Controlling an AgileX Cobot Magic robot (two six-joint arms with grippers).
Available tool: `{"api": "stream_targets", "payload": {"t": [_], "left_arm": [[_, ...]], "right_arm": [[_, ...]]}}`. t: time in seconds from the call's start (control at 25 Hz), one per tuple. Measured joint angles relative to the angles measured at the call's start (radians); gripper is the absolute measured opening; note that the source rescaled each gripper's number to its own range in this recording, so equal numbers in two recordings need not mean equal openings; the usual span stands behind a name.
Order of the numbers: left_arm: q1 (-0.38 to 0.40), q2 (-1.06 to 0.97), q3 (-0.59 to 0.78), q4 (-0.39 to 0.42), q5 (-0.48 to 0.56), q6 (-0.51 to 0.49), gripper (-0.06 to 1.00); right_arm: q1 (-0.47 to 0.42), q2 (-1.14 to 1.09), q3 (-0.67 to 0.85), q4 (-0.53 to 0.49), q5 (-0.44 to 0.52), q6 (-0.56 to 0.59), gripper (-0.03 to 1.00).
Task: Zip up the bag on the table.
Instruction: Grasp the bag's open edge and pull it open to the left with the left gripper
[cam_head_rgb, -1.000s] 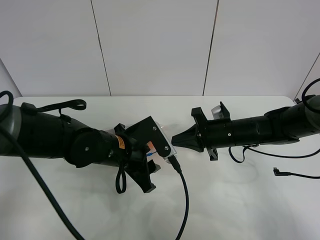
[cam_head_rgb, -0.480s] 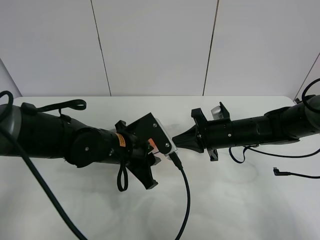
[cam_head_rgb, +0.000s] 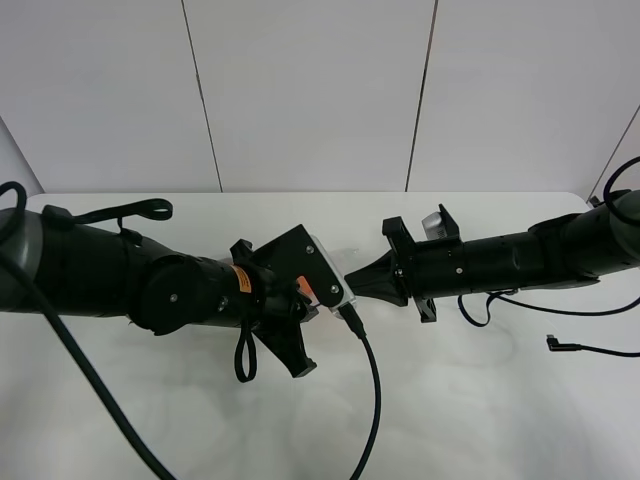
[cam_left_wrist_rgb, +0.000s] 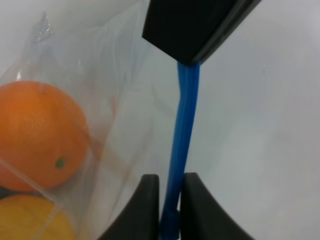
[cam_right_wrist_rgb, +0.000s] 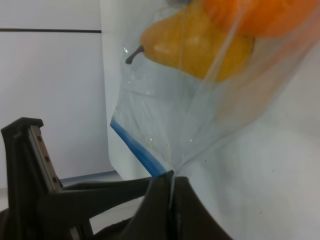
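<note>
The bag (cam_left_wrist_rgb: 115, 115) is clear plastic with an orange fruit (cam_left_wrist_rgb: 40, 135) and a yellow fruit (cam_right_wrist_rgb: 200, 45) inside. It lies on the white table (cam_head_rgb: 480, 400). My left gripper (cam_left_wrist_rgb: 170, 210) is shut on the bag's blue seal strip (cam_left_wrist_rgb: 184, 130), one finger on each side of it. My right gripper (cam_right_wrist_rgb: 170, 195) is shut on the bag's edge at the end of the blue strip (cam_right_wrist_rgb: 140, 150). From above, the left gripper (cam_head_rgb: 325, 295) and right gripper (cam_head_rgb: 352, 279) meet tip to tip mid-table. They hide nearly all of the bag.
A black cable (cam_head_rgb: 370, 400) trails from the left wrist toward the table's front edge. Another thin cable with a plug (cam_head_rgb: 560, 345) lies at the right, under the right arm. White wall panels stand behind the table.
The left gripper's jaws have closed from wide apart onto the blue strip, and the gripper has edged slightly toward the right gripper. The right arm has stayed still.
</note>
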Motion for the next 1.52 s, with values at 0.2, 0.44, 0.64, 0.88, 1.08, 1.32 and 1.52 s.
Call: {"api": "stream_targets", "payload": {"t": [0.2,0.44,0.64,0.88,1.08,1.32,1.52], "left_arm": [[0.000,0.000,0.000,0.000,0.003,0.001,0.00],[0.010,0.000,0.000,0.000,0.030,0.017,0.00],[0.063,0.000,0.000,0.038,0.094,0.044,0.00],[0.159,0.000,0.000,0.145,0.167,0.049,0.00],[0.231,0.000,0.000,0.235,0.227,0.052,0.00],[0.326,0.000,0.000,0.328,0.310,0.052,0.00],[0.403,0.000,0.000,0.371,0.374,0.052,0.00]], "right_arm": [[0.000,0.000,0.000,-0.001,0.004,0.000,0.00],[0.000,0.000,0.000,-0.001,0.009,0.000,0.00],[0.000,0.000,0.000,0.000,0.006,-0.001,0.00],[0.000,0.000,0.000,0.003,0.005,-0.007,0.00],[0.000,0.000,0.000,0.003,0.005,-0.009,0.00],[0.005,0.000,0.000,0.003,0.005,-0.011,0.00],[0.008,0.000,0.000,0.003,0.007,-0.015,0.00]]}}
